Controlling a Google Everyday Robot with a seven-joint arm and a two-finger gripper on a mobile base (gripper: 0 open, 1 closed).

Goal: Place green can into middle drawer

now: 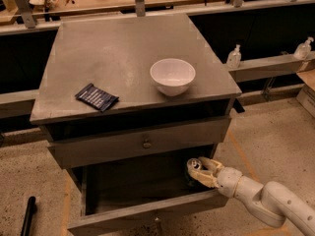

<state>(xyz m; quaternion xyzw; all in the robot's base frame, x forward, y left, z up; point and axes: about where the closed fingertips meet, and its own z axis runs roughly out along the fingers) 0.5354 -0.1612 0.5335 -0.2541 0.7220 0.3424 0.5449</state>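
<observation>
The middle drawer stands pulled open at the bottom of the grey cabinet, its dark inside showing. The green can shows only its shiny silver top and a bit of its side at the drawer's right end, just over the opening. My gripper comes in from the lower right on a white arm and is opening at the can, its tan fingers around it. The can's lower part is hidden by the fingers and the drawer's shadow.
A closed drawer front with a round knob sits just above. On the cabinet top are a white bowl and a dark snack packet. Two pump bottles stand on a ledge at the right. A black pole is at the lower left.
</observation>
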